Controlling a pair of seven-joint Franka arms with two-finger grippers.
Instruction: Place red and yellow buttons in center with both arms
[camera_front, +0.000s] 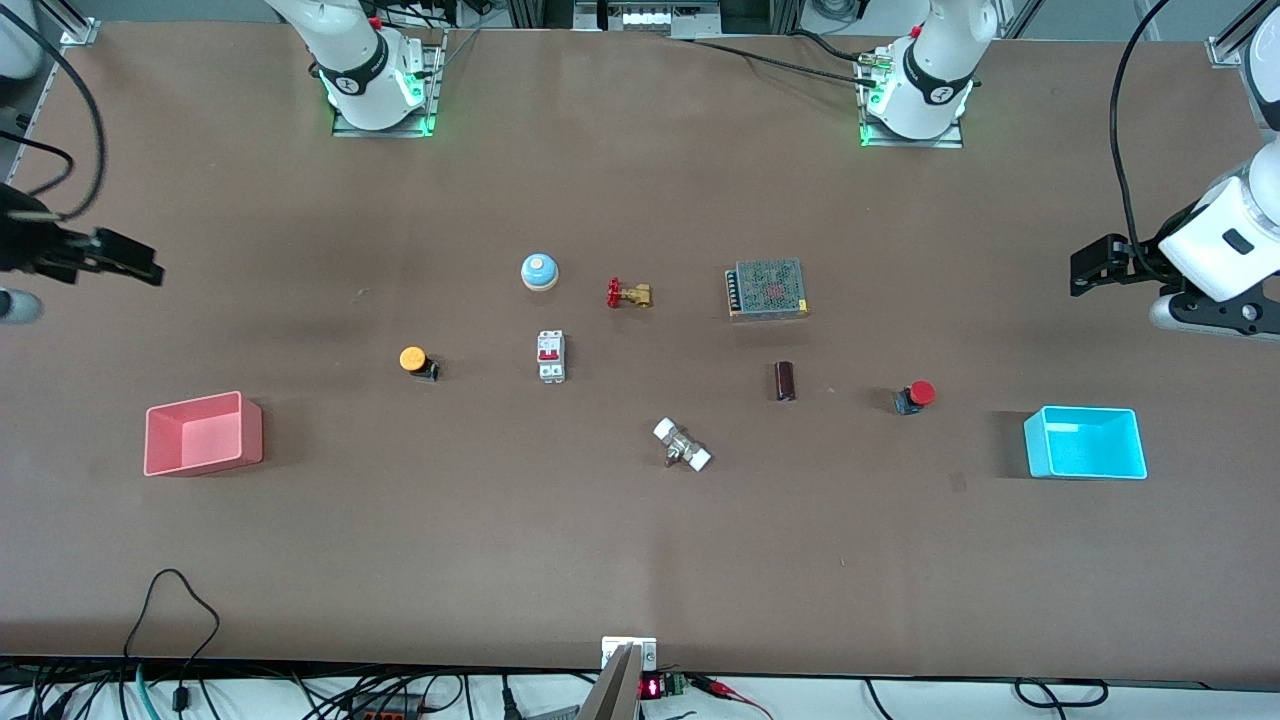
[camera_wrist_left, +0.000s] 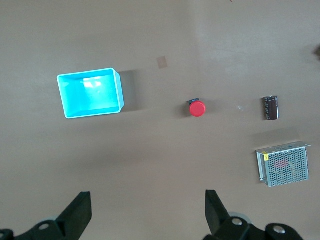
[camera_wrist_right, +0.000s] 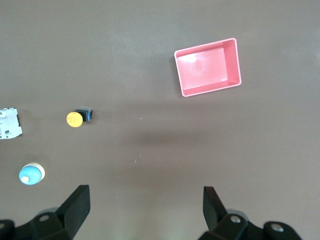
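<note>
The red button (camera_front: 917, 395) stands upright on the brown table toward the left arm's end, beside the cyan bin; it also shows in the left wrist view (camera_wrist_left: 197, 108). The yellow button (camera_front: 415, 360) lies toward the right arm's end; it shows in the right wrist view (camera_wrist_right: 75, 119). My left gripper (camera_front: 1088, 268) hangs open and empty above the table's edge at the left arm's end (camera_wrist_left: 147, 210). My right gripper (camera_front: 135, 262) hangs open and empty above the opposite end (camera_wrist_right: 146, 207). The table's center (camera_front: 640, 400) is bare brown surface among small parts.
A pink bin (camera_front: 203, 432) and a cyan bin (camera_front: 1086, 443) stand at the two ends. A blue bell (camera_front: 539, 270), brass valve (camera_front: 628, 294), mesh power supply (camera_front: 767, 289), circuit breaker (camera_front: 551, 355), dark cylinder (camera_front: 785, 381) and white-capped fitting (camera_front: 682, 445) lie around the middle.
</note>
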